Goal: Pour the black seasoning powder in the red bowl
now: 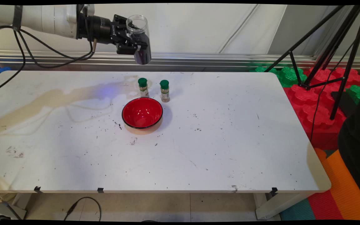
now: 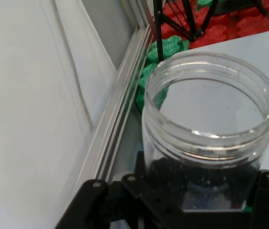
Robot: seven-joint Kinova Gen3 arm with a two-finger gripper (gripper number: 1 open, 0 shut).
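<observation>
My gripper (image 1: 137, 39) is shut on a clear plastic jar (image 1: 140, 37) and holds it high above the table's far side, nearly upright with its open mouth up. Dark grains fill the jar's lower half. In the hand view the jar (image 2: 208, 133) fills the right half, its wide rim open, with my gripper (image 2: 201, 191) clamped round its lower part. Below it on the table stands a red bowl (image 1: 142, 112) with a black rim, which looks empty. Two small spice bottles with green caps stand just behind the bowl, one on the left (image 1: 143, 87) and one on the right (image 1: 164, 90).
Dark crumbs and a brownish stain (image 1: 52, 100) mark the white table (image 1: 230, 140). A black tripod (image 1: 330, 53) and red and green foam blocks (image 1: 317, 103) stand off the table's right side. Black cables (image 1: 27, 50) hang from the arm at the upper left.
</observation>
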